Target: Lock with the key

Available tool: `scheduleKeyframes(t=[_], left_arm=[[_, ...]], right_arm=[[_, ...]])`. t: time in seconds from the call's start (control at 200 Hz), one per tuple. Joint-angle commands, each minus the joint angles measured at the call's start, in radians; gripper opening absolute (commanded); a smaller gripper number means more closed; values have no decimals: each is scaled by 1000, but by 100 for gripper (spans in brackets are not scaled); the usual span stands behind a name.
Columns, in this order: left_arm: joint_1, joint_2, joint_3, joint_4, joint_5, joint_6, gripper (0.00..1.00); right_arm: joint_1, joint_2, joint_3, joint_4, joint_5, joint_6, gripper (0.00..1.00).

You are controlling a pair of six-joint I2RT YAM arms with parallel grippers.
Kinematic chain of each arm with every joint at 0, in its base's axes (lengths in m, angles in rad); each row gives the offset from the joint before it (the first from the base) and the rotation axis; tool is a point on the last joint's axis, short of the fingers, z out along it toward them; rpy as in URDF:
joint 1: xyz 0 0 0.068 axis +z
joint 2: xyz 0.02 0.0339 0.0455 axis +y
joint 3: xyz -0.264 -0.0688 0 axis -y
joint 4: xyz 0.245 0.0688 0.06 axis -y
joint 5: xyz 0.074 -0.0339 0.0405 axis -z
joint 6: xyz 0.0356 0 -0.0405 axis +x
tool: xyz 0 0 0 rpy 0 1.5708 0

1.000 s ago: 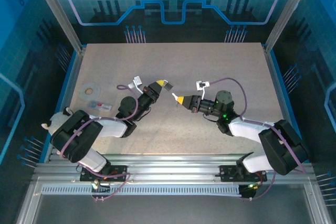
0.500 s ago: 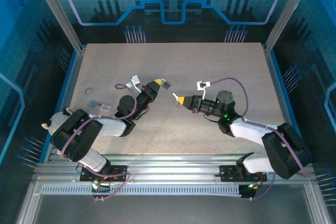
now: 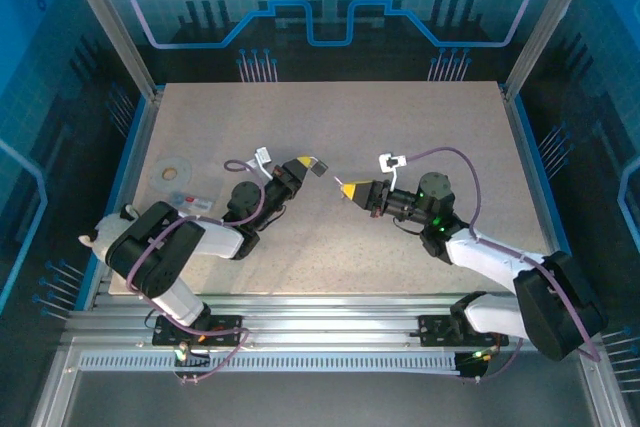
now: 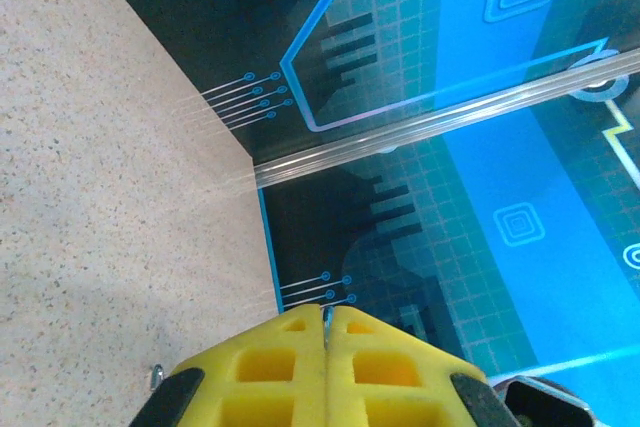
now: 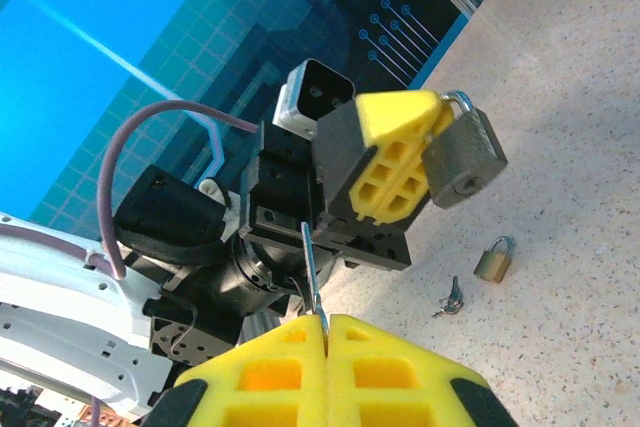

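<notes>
While the grey metal padlock [image 5: 462, 159] is held aloft by its shackle in the closed left hand [image 3: 306, 164], the thin silver key [image 5: 309, 265] clamped in the closed right hand [image 5: 325, 332] could be deflected if the padlock swings.

Left arm [image 3: 190, 237] well above table, reaching forward and inward; left gripper [image 3: 303, 164] aimed at right one, yellow pads pressed together, clamped on padlock [image 5: 462, 159]. Right arm [image 3: 490, 255] stretched inward, wrist about level; right gripper [image 3: 346, 188] facing left one, pads closed on key [image 5: 310, 265]. Two grippers' tips near each other, not touching
</notes>
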Motion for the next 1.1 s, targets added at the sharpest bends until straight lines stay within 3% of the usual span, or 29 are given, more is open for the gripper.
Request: scheduleKeyframes(t=[0.0,0.215,0.61,1.096], left_arm=[[7,10,-3,15,28,15,0],[6,12,9,-75,51,42,0],[2,-89,82,-463,67,193,0],[-2,-100,192,-775,95,314,0]], right_arm=[[-17,-40,-2,-30,18,-37,0],[-27,-97,-8,-85,44,-73,0],[-45,-163,-19,-134,71,-100,0],[-69,-193,-39,-130,82,-99,0]])
